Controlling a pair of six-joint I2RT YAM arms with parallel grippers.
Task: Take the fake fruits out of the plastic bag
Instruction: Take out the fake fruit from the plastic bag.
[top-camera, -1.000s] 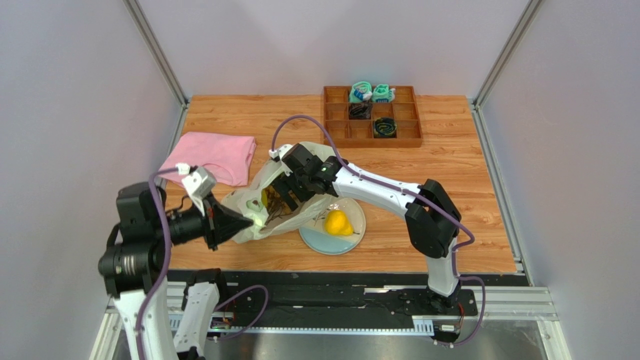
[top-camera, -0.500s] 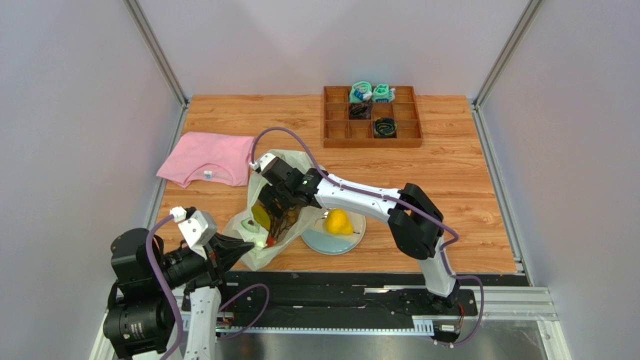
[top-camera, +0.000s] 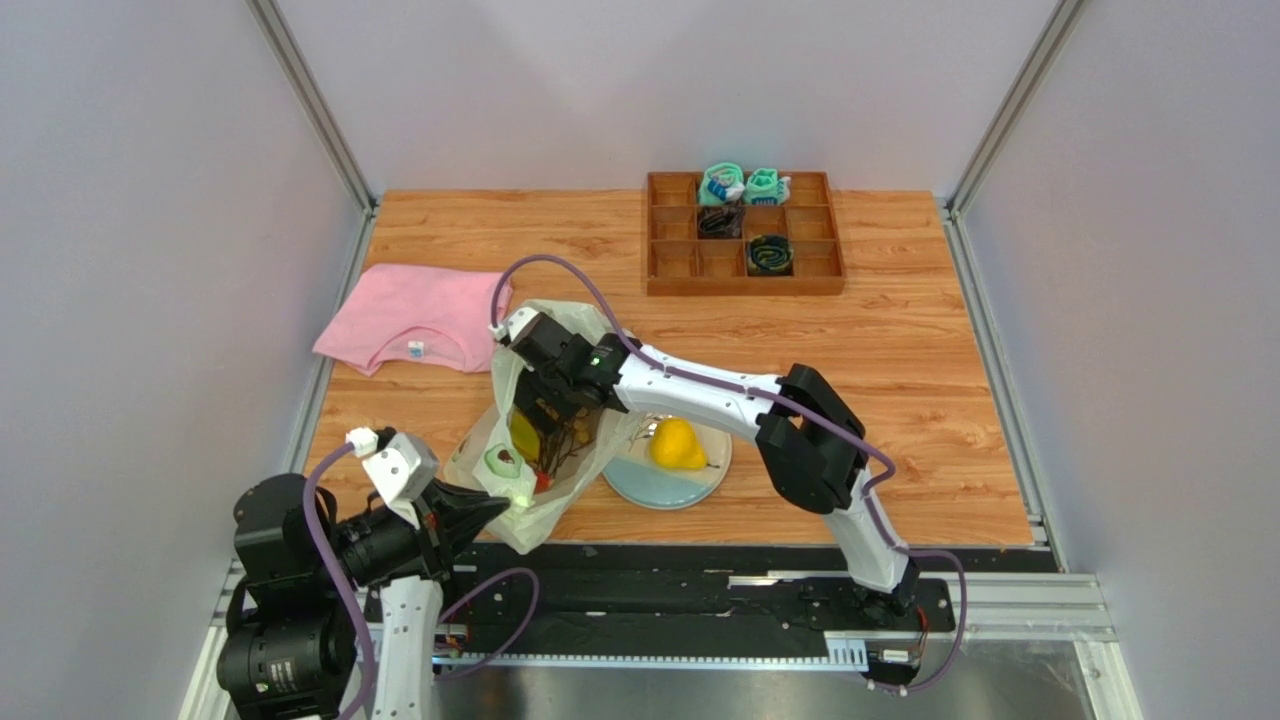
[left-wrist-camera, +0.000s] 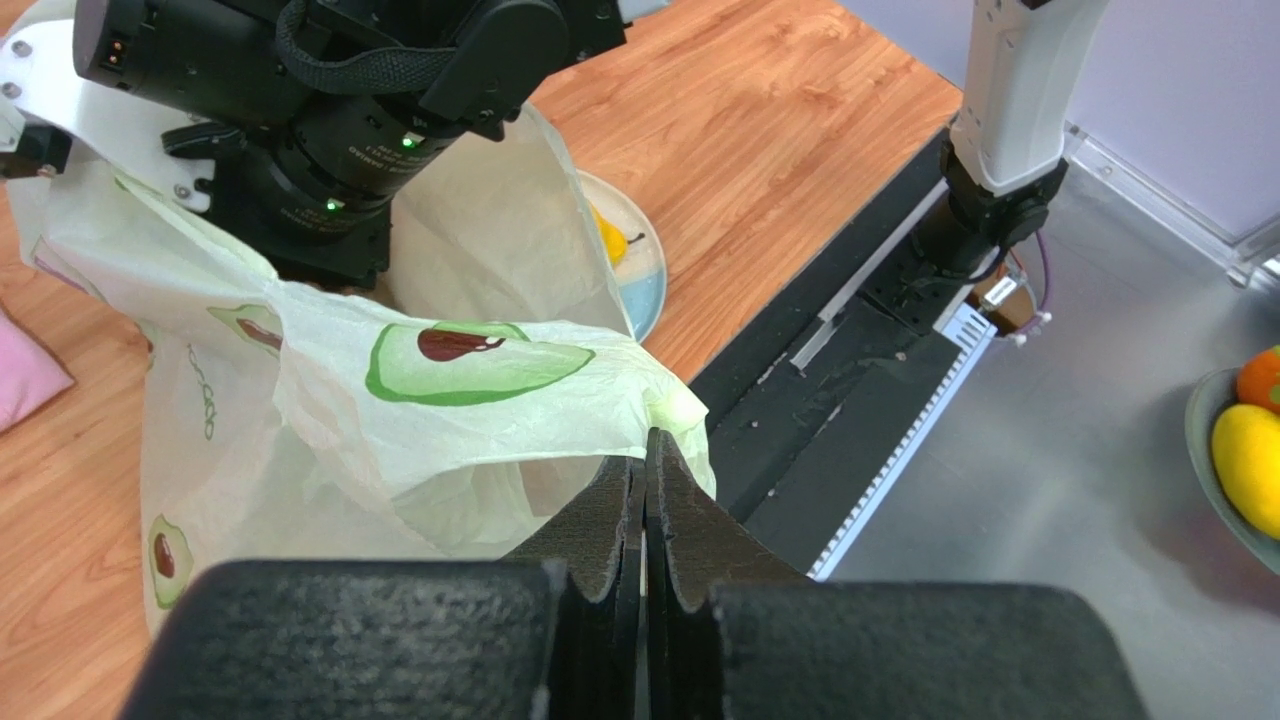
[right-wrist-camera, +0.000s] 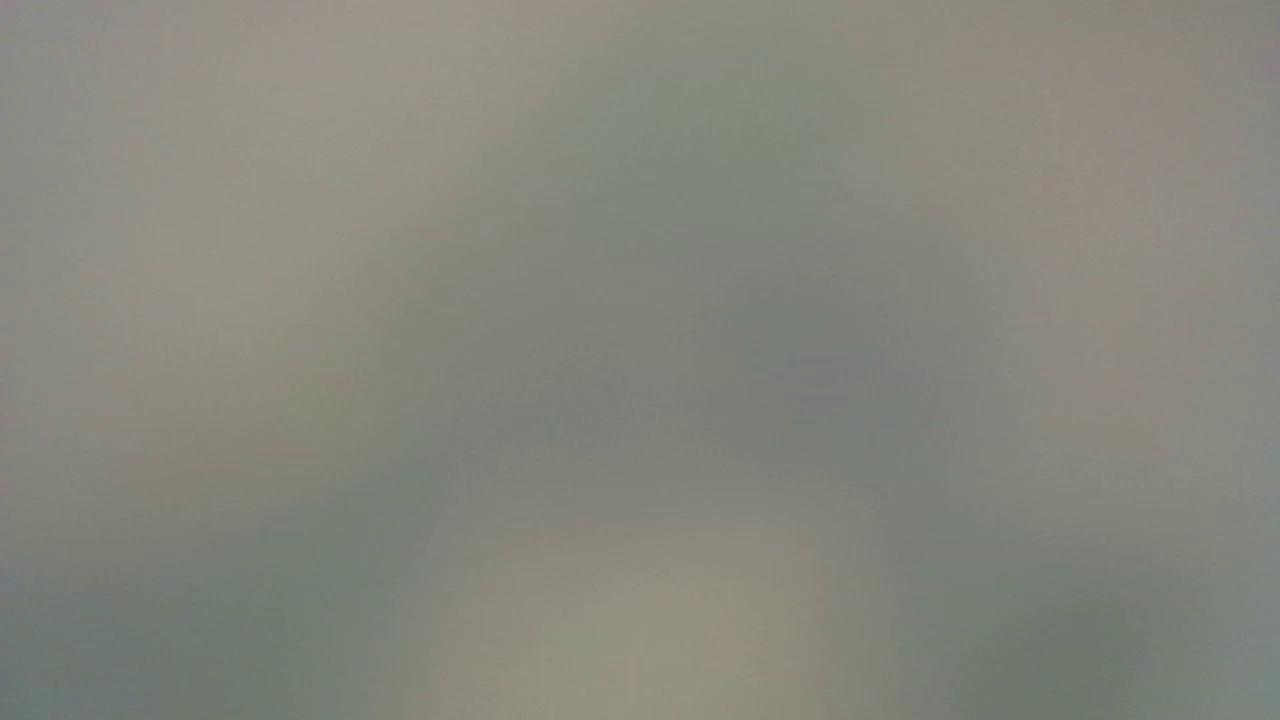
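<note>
1. The plastic bag (top-camera: 519, 450) lies left of centre near the front edge of the worktop (top-camera: 902, 375). It is pale and see-through, printed with avocado pictures, and its mouth stands open upwards.
2. Through the open mouth a yellow piece (top-camera: 522, 435) of fake fruit shows inside the bag. Also in there are brown twig-like sticks and a small red item.
3. Just right of the bag, and touching it, sits a pale blue plate (top-camera: 639, 483) with a yellow pear (top-camera: 676, 444) lying on it, already out of the bag.
4. At the far side a brown wooden tray (top-camera: 661, 270) with compartments holds teal items (top-camera: 723, 183) in its far cells and black items (top-camera: 771, 254) nearer.
5. A pink cloth (top-camera: 413, 318) lies folded at the far left, apart from the bag.
6. The left arm is folded low at the near left corner. Its left end effector (left-wrist-camera: 648, 450) points right and is clamped tight on the bag's near edge, which it holds pinched and lifted.
7. The right arm stretches from its base at the near right, leftward over the plate, with its elbow raised. Its wrist tips down so that the right end effector (top-camera: 549, 428) is sunk into the bag's mouth.
8. The right wrist view is only a grey-green blur, so I cannot tell whether that end effector is open or gripping anything.
</note>
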